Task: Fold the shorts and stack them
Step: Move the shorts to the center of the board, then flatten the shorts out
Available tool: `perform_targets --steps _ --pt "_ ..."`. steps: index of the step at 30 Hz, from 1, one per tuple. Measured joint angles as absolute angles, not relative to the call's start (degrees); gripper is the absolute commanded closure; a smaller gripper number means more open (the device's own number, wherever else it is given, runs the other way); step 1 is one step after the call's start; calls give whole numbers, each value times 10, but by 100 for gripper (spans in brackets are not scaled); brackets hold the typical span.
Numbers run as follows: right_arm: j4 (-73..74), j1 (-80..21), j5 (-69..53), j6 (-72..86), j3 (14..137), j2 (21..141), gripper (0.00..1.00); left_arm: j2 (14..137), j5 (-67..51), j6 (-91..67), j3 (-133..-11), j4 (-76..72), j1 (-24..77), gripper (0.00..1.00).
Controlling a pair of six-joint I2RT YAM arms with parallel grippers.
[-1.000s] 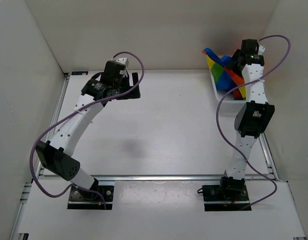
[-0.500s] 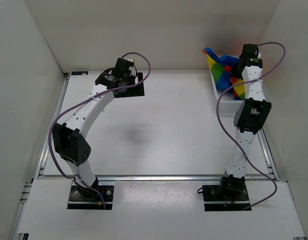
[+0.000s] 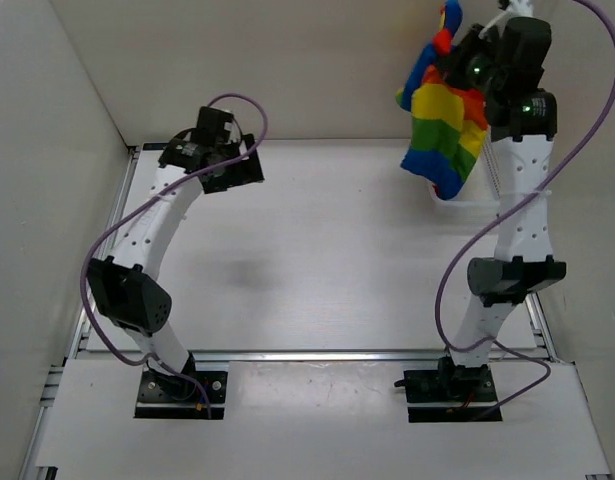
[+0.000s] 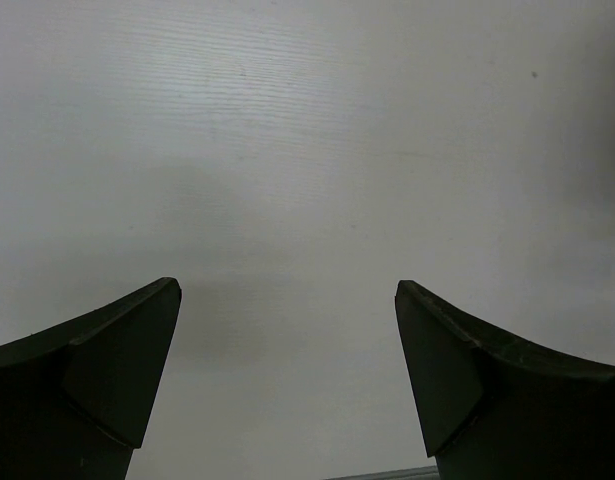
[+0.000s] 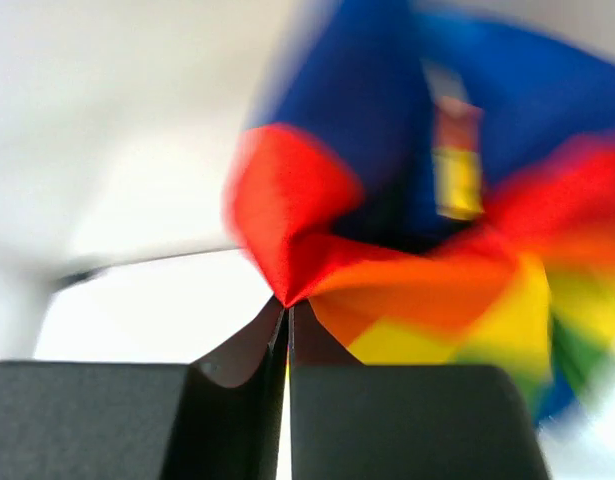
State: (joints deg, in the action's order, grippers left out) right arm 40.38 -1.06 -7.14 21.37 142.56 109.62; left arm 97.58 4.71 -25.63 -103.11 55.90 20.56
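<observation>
The rainbow-striped shorts hang in the air at the back right, lifted high above the table. My right gripper is shut on a pinch of their cloth. In the right wrist view the red and orange cloth of the shorts fans out blurred from the tips of my right gripper, whose jaws are pressed together. My left gripper is at the back left of the table, high over bare surface. The left wrist view shows my left gripper open with nothing between its fingers.
A white basket sits at the back right edge of the table, mostly hidden behind the hanging shorts and the right arm. White walls enclose the table at the back and on both sides.
My right gripper closed on the shorts in the basket and lifted them high up. The left arm swung slightly left along the back of the table, still open.
</observation>
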Motion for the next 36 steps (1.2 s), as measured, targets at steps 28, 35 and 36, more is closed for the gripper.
perform_targets --steps 28,35,36 --pt "425 -242 -24 230 732 754 33 865 -47 -295 -849 583 79 0" --pt "364 -226 -120 361 541 729 17 1032 -14 -314 -861 556 134 0" --pt "361 -226 -132 376 522 729 15 1057 -9 -315 -870 548 135 0"
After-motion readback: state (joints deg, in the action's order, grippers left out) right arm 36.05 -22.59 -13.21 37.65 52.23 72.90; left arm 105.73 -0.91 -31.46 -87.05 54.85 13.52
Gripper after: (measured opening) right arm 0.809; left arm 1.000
